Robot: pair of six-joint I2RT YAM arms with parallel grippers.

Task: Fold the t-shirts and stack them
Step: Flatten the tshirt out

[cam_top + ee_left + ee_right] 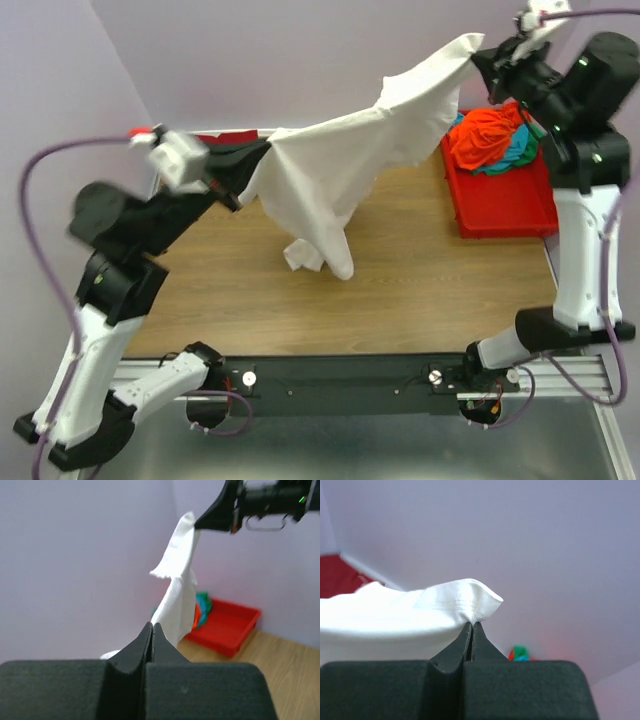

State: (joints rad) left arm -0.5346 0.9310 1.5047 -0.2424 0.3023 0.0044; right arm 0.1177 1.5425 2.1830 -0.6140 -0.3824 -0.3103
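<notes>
The white shirt (335, 175) is hanging stretched in the air between both arms, above the table (420, 290). The left fingers (262, 152) are pressing fully together on one edge of it. The right fingers (478, 58) are pinching closed on a hemmed corner, higher up toward the far right. The cloth is sagging between them, its lowest folds reaching down near the table's middle; contact there cannot be confirmed. An orange shirt (485, 135) and a teal shirt (510, 160) are lying bunched in the red tray (505, 215) at the far right.
</notes>
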